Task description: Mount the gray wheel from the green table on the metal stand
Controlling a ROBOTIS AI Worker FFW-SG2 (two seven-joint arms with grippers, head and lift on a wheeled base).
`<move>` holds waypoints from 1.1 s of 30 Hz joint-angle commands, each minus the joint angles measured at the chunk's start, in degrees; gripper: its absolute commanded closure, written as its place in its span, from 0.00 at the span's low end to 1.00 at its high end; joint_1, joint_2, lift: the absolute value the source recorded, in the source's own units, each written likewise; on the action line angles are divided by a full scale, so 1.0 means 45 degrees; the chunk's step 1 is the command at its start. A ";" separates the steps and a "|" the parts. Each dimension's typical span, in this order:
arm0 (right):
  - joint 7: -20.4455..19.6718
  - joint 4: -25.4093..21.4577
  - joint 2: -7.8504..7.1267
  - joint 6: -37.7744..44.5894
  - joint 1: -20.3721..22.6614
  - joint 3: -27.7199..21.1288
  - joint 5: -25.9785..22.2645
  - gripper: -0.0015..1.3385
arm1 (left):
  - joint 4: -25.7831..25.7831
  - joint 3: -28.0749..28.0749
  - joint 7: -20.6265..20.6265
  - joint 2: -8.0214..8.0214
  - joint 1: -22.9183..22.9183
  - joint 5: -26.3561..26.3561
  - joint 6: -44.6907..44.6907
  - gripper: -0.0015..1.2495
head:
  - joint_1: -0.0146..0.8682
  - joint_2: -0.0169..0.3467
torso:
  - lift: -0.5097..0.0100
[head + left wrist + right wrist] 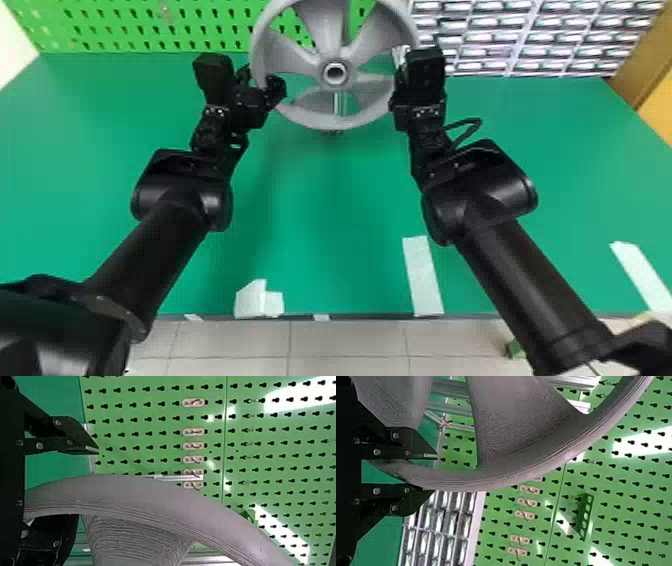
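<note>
A green pegboard [130, 22] rises beyond pale floor tiles [235, 340].

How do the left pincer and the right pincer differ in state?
The left pincer is partly open, with a gap between one finger and the gray wheel; the right pincer is closed tighter on the rim. The left pincer is at the wheel's left, the right pincer at its right. Both are black, the rim between their fingers.

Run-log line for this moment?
wheel in front of stand | left pincer partly open, astride rim | right pincer closed on rim | seating unclear
</note>
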 commanded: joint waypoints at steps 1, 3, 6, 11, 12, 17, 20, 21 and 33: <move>-0.0001 0.0005 -0.0015 -0.0022 0.0027 0.0017 0.0007 0.83 | 0.0004 0.0011 0.0390 0.0003 0.0048 -0.0002 -0.0040 0.65 | 1.00 0.19 | 0.79; -0.0001 0.0005 -0.0035 -0.0041 0.0027 0.0017 0.0007 0.83 | 0.0004 0.0031 0.0390 0.0003 0.0087 -0.0002 -0.0079 0.64 | 1.00 0.19 | 0.79; -0.0001 0.0005 -0.0035 -0.0080 0.0047 -0.0002 0.0007 0.83 | 0.0004 -0.0009 0.0390 0.0003 0.0106 0.0018 -0.0157 0.62 | 1.00 0.19 | 0.79; -0.0001 0.0005 -0.0035 -0.0178 0.0125 -0.0002 0.0007 0.82 | -0.0016 -0.0009 0.0390 0.0003 0.0204 0.0135 -0.0274 0.57 | 1.00 0.19 | 0.79; -0.0001 0.0005 -0.0035 -0.0217 0.0145 0.0017 0.0007 0.82 | -0.0016 -0.0028 0.0390 0.0003 0.0223 0.0155 -0.0313 0.57 | 1.00 0.19 | 0.79; -0.0001 0.0005 -0.0035 -0.0295 0.0184 0.0037 0.0007 0.78 | -0.0016 -0.0067 0.0390 -0.0016 0.0282 0.0213 -0.0352 0.55 | 1.00 0.19 | 0.79; -0.0001 0.0005 -0.0035 -0.0334 0.0184 0.0037 0.0007 0.76 | -0.0035 -0.0106 0.0390 -0.0016 0.0282 0.0252 -0.0352 0.54 | 1.00 0.19 | 0.79; -0.0001 0.0005 -0.0035 -0.0354 0.0184 0.0037 0.0007 0.76 | -0.0035 -0.0087 0.0390 -0.0016 0.0302 0.0272 -0.0352 0.54 | 1.00 0.19 | 0.79; -0.0001 0.0005 -0.0035 -0.0549 0.0203 0.0154 0.0007 0.67 | -0.0250 -0.0360 0.0390 -0.0016 0.0380 0.0526 -0.0352 0.50 | 1.00 0.19 | 0.79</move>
